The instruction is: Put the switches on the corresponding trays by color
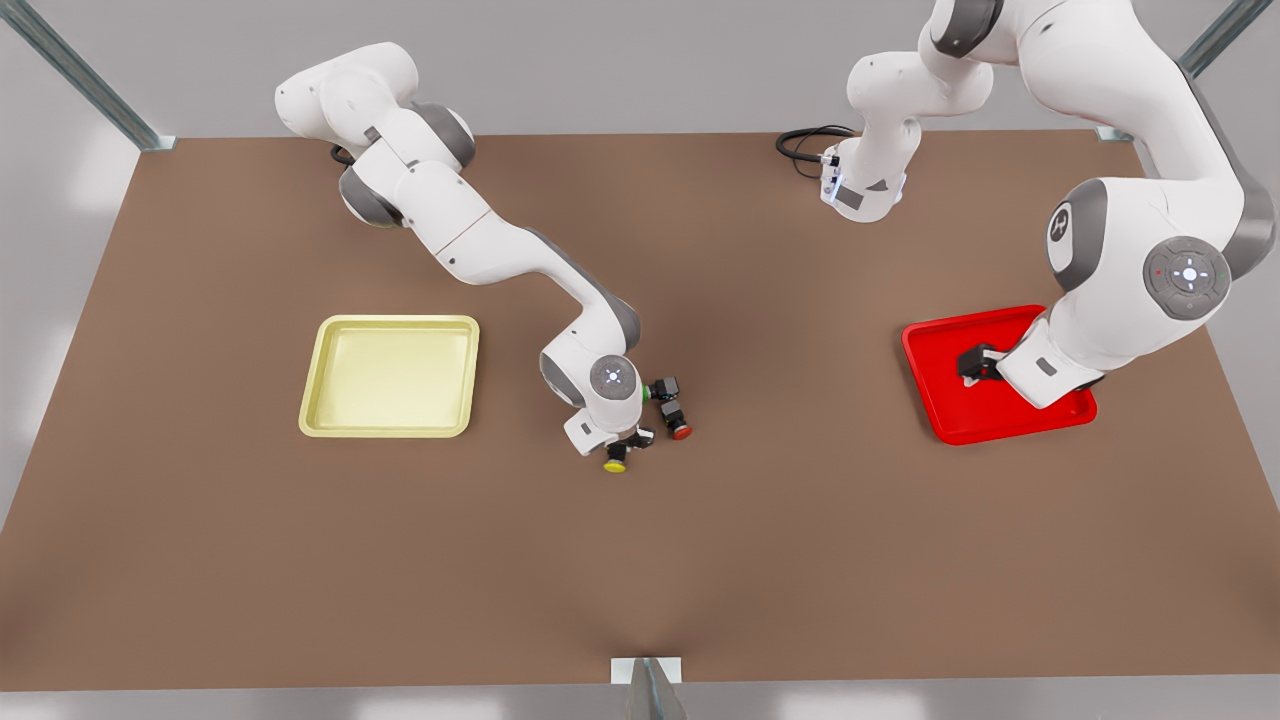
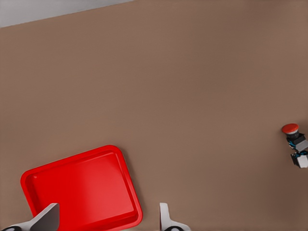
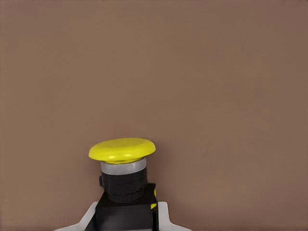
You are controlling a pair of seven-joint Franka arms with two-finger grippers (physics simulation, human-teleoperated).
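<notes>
The yellow switch point(image 1: 616, 461) lies near the table's middle, and my right gripper point(image 1: 622, 443) is shut on its black body. In the right wrist view the yellow switch point(image 3: 123, 168) sits between the two fingers of the right gripper point(image 3: 126, 217), cap pointing away. The red switch point(image 1: 677, 419) lies just to the front view's right of it, also seen as the red switch point(image 2: 293, 134). My left gripper point(image 1: 976, 362) hovers open over the red tray point(image 1: 960, 420), and its fingers point(image 2: 48, 219) frame the red tray point(image 2: 82, 187). The pale yellow tray point(image 1: 390, 375) sits at the front view's left.
A green-capped switch point(image 1: 661, 388) lies right behind the red one, close to the right arm's wrist. A black cable point(image 1: 805, 143) loops at the table's back by an arm base. A bracket point(image 1: 646, 672) stands at the front edge.
</notes>
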